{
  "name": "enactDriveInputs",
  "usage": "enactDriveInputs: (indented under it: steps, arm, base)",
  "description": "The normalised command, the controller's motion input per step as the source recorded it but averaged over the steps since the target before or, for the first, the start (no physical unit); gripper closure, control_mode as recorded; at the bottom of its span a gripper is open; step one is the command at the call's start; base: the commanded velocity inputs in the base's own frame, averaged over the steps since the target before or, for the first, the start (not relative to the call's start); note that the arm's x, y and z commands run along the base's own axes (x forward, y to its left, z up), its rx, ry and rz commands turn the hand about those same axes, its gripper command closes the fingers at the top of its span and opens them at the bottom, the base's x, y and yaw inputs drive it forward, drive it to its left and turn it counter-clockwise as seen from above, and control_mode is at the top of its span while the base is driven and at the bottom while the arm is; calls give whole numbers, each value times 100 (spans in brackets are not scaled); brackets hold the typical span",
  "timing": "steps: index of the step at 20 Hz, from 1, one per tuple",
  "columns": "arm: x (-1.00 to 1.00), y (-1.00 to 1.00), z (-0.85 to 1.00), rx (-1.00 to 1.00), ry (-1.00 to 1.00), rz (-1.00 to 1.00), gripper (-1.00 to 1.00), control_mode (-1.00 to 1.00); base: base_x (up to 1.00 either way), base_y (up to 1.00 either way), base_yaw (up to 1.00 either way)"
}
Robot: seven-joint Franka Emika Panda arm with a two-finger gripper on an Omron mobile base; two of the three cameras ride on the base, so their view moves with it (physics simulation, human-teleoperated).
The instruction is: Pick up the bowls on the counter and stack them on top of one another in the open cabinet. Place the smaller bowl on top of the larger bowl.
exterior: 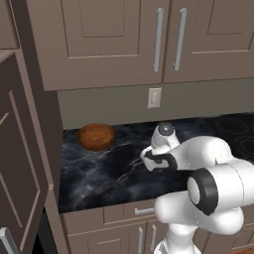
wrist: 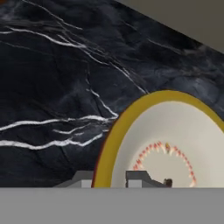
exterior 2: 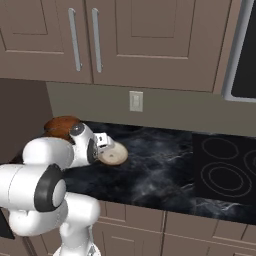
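In the hand view's lower middle the gripper straddles the smaller bowl's left rim — jaws nearly closed, pinching it — bowl body extending right.

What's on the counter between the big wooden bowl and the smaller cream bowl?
Nothing loose. In the right base view the robot's arm crosses in front of that stretch, reaching from beside the larger bowl to the smaller bowl; the counter seen there is bare marble.

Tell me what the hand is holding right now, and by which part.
The hand is closed on the smaller bowl, gripping its rim: one fingertip sits inside the bowl, the other outside. The bowl rests on the counter.
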Motion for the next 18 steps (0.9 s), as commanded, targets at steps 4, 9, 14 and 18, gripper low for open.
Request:
enactDriveInputs:
  steps: [4,9,14,18]
  arm:
    - [-22,13,38,0,-1,22,100,-100]
    - [-21,16,37,-1,0,26,100,-100]
    - [-27,13,37,-2,-2,28,100,-100]
    - [-30,11,34,-2,-5,28,100,-100]
  base:
    - [0,0,0]
    - [0,0,0]
    - [0,0,0]
    - [0,0,0]
